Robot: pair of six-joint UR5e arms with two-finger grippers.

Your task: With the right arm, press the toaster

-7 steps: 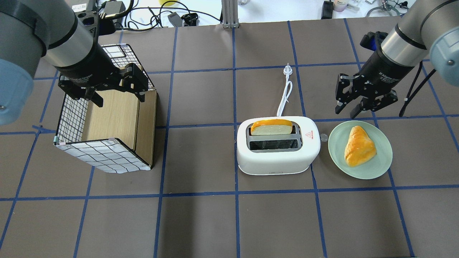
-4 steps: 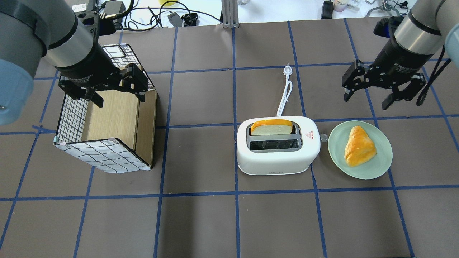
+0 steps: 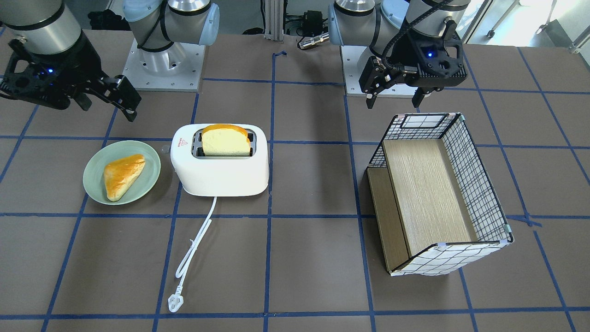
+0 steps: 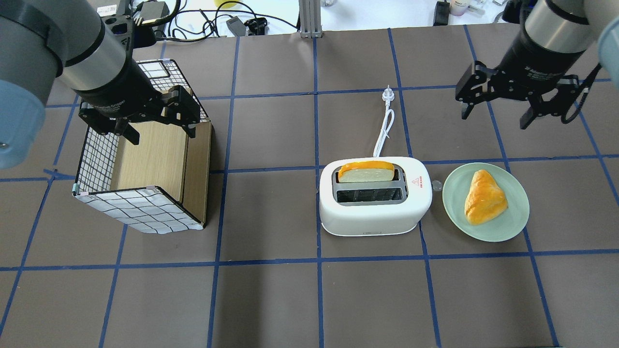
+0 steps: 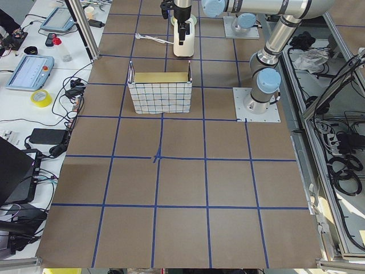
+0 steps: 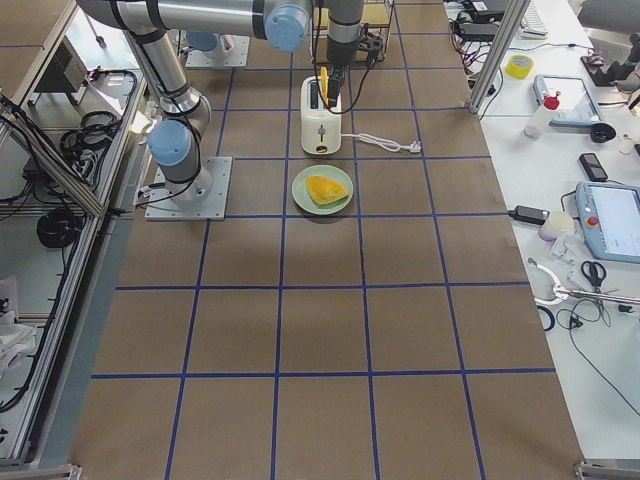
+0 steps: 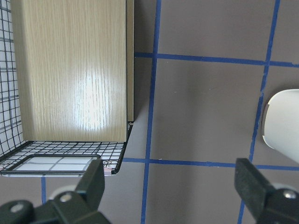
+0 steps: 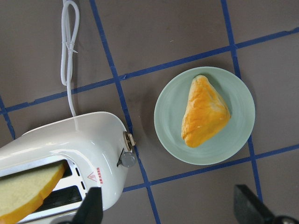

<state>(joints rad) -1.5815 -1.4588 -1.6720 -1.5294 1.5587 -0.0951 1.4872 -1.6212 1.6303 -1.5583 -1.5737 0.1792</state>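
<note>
One slice (image 4: pixel 366 171) poked out of the toaster (image 4: pixel 375 195), which sat just beside the green plate (image 4: pixel 453 195), lever knob (image 8: pixel 127 159) facing the plate. Right gripper (image 4: pixel 494 121) hung in the air near the plate, fingers spread wide, holding nothing.

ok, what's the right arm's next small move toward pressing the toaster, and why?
Probably slide the right gripper left and back toward the robot until it sits above the lever knob. It hangs open past the plate, off the toaster, and the knob sticks out of the toaster's plate-facing side. The bread slice rides high, so the lever looks unpressed.
</note>
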